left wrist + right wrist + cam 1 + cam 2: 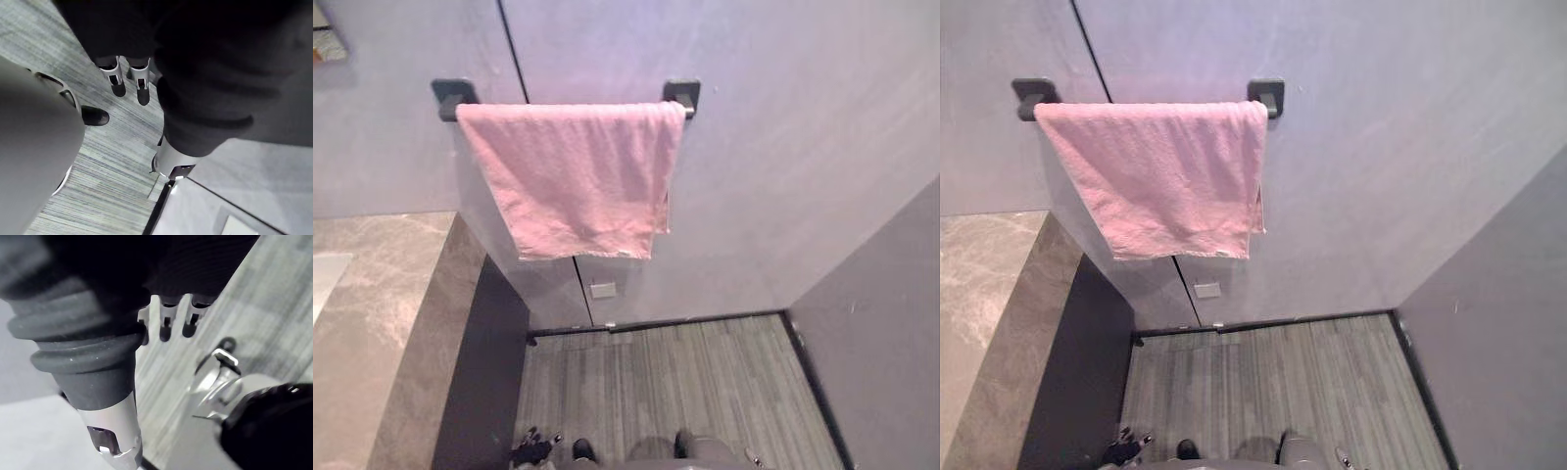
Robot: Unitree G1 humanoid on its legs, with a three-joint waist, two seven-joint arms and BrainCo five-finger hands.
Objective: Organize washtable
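Left robot hand [140, 78] hangs low at my side over the striped grey floor [685, 382], its fingers [116, 73] straight and relaxed, apart from the thumb, with nothing in them. My right robot hand [166, 318] is the same: its fingers [191, 320] point loosely down at the floor, holding nothing. From the head camera I am looking at a pink towel [573, 176] draped over a dark rail [682, 95] fixed to the grey wall [783, 147]. It covers almost the whole rail between the two brackets. Its lower edge hangs unevenly, and a narrow fold trails down the side nearer the right bracket. A small white plate [603, 290] sits on the wall below the towel, near the floor. My table [372, 294], with its marbled stone top, is on my left, with one end against the wall just under the rail's left bracket. Both hands are well apart from the towel and the table.
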